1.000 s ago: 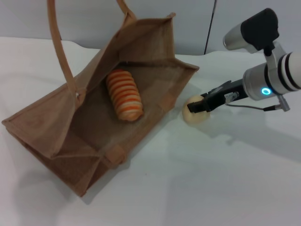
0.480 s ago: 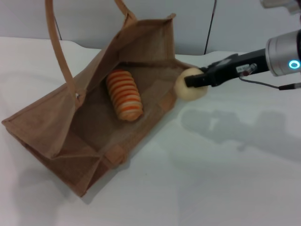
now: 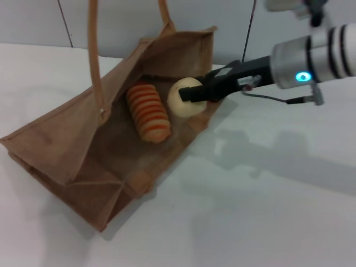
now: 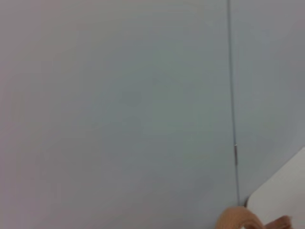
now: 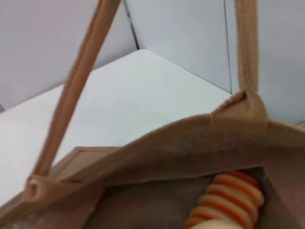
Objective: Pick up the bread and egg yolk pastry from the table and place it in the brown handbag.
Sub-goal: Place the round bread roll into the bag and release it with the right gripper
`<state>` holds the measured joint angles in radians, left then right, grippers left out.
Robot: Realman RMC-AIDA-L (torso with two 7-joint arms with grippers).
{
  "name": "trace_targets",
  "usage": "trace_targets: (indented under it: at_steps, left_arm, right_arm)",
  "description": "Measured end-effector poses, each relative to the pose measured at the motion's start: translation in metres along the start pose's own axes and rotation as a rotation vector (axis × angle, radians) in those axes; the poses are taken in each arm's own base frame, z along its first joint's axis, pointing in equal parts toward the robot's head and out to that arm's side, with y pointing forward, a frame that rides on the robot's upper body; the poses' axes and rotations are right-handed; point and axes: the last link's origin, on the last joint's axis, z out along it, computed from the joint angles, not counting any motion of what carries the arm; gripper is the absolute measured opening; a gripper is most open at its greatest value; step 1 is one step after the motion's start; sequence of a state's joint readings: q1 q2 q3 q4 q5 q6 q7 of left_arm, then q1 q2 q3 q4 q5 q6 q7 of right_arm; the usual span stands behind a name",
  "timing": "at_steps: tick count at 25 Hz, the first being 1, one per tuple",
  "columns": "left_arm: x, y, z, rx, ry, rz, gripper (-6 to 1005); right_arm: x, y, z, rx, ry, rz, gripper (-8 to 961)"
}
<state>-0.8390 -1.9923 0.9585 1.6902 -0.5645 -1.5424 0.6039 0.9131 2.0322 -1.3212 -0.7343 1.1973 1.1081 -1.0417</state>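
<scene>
The pastry (image 3: 186,96) is gripped between the jaws of the right gripper (image 3: 192,94) and is held over the open mouth of the bag (image 3: 67,139), just past the near side wall. It is carried this way, by judgement, so that it can be let go inside the bag and not on the table (image 3: 267,211). The bag lies tilted on its side with its mouth turned up toward the arm, which leaves a wide opening below the jaws.

The bread (image 3: 148,111) is already lying inside the bag, just beside the jaws and a little lower, close to the pastry but apparently not touching it. In the right wrist view the bread (image 5: 228,200) is seen under the bag's upper rim, with a sliver of the pastry at the edge of the picture.

The two long straps of one handle rise from the bag beyond the jaws; they stand clear of the gripper. The bag's side wall, directly under the gripper's fingers, is the nearest thing that could be caught on the way down, and the bread takes up part of the floor where the pastry would land, so a roll against it is likely.

The left gripper is not seen; in its wrist view only a wall and a bit of handle (image 4: 238,219) are shown.
</scene>
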Motion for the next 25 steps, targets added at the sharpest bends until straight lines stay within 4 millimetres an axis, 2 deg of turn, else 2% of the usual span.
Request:
trace_targets:
  at_steps: [4,13,17,25]
  left_arm:
    - [0.013,0.014,0.003,-0.032,0.026,0.029,123]
    - [0.032,0.028,-0.004,-0.073,0.091,0.044,124]
    - [0.035,0.033,-0.009,-0.091,0.118,0.051,124]
    - [0.034,0.034,-0.011,-0.094,0.117,0.045,124]
  right_arm:
    - [-0.001,-0.01,0.015,0.057,0.006,-0.014,475]
    - [-0.008,-0.019,0.02,0.113,-0.048,-0.006,465]
    - [-0.011,-0.025,0.022,0.149,-0.07,0.016,458]
    - [-0.009,-0.024,0.033,0.168,-0.022,-0.004,452]
